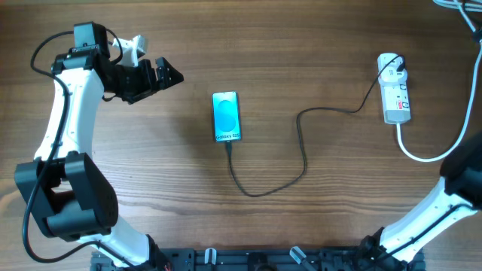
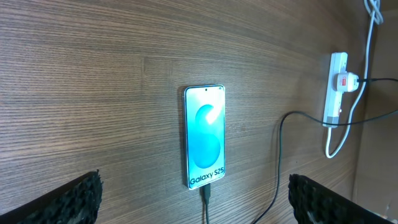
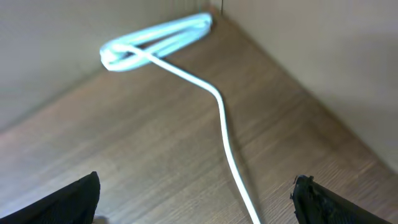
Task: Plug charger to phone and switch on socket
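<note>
Robotics lab bench: a white-and-black left arm (image 1: 64, 120) and right arm (image 1: 422, 222) are rising from a black mounting rail (image 1: 256, 260) at the near edge of a wood-grain table (image 1: 316, 203). A phone (image 1: 227, 116), a power strip (image 1: 395, 98) and a thin dark cable (image 1: 301, 143) are lying spread out as test props. Plain pale panels (image 3: 323, 62) are boxing in the corner where a white cord (image 3: 155, 40) is lying looped.
</note>
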You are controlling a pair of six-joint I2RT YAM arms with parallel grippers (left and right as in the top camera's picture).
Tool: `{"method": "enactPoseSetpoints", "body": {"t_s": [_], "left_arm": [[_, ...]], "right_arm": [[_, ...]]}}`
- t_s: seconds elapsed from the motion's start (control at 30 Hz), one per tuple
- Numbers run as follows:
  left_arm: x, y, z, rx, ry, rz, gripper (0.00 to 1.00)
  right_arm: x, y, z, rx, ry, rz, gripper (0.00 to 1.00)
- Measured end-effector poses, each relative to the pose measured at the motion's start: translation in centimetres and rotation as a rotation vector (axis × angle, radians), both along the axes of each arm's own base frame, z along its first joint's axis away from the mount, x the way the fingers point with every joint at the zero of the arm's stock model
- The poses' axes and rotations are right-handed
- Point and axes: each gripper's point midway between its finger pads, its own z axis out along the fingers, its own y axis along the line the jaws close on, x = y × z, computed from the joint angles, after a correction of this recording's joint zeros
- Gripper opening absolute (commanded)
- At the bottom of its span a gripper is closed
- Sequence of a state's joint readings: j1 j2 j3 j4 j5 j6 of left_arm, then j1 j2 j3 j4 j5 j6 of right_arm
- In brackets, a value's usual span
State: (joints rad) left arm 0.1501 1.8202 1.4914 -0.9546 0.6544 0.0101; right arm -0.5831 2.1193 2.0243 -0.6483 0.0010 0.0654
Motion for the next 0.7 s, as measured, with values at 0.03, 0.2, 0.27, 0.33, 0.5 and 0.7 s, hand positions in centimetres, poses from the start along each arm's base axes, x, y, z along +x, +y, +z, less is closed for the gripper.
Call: {"method": "enactPoseSetpoints", "body": {"t_s": [0.03, 0.2, 0.27, 0.33, 0.5, 0.7], "left_arm": [[0.0, 0.0, 0.0, 0.0, 0.0, 0.0, 1.0], [0.0, 0.0, 0.0, 0.0, 0.0, 0.0, 1.0], [0.0, 0.0, 0.0, 0.0, 0.0, 0.0, 1.0], [0.0, 0.0, 0.0, 0.0, 0.0, 0.0, 1.0], [0.0, 0.0, 0.0, 0.0, 0.0, 0.0, 1.0], [0.0, 0.0, 0.0, 0.0, 0.0, 0.0, 1.0]], "right_arm": [[-0.1, 0.1, 1.0, -0.009, -0.014, 0.0, 1.0], [-0.7, 0.5, 4.2, -0.041, -0.062, 0.0, 1.0], [-1.0, 0.6, 5.3, -0.052, -0.079, 0.0, 1.0], [-1.3, 0.8, 6.5, -0.064, -0.096, 0.0, 0.99], [-2.1, 1.4, 9.8, -0.097, -0.146, 0.0, 1.0], [-2.1, 2.4, 11.2, -0.11, -0.169, 0.016, 1.0]]}}
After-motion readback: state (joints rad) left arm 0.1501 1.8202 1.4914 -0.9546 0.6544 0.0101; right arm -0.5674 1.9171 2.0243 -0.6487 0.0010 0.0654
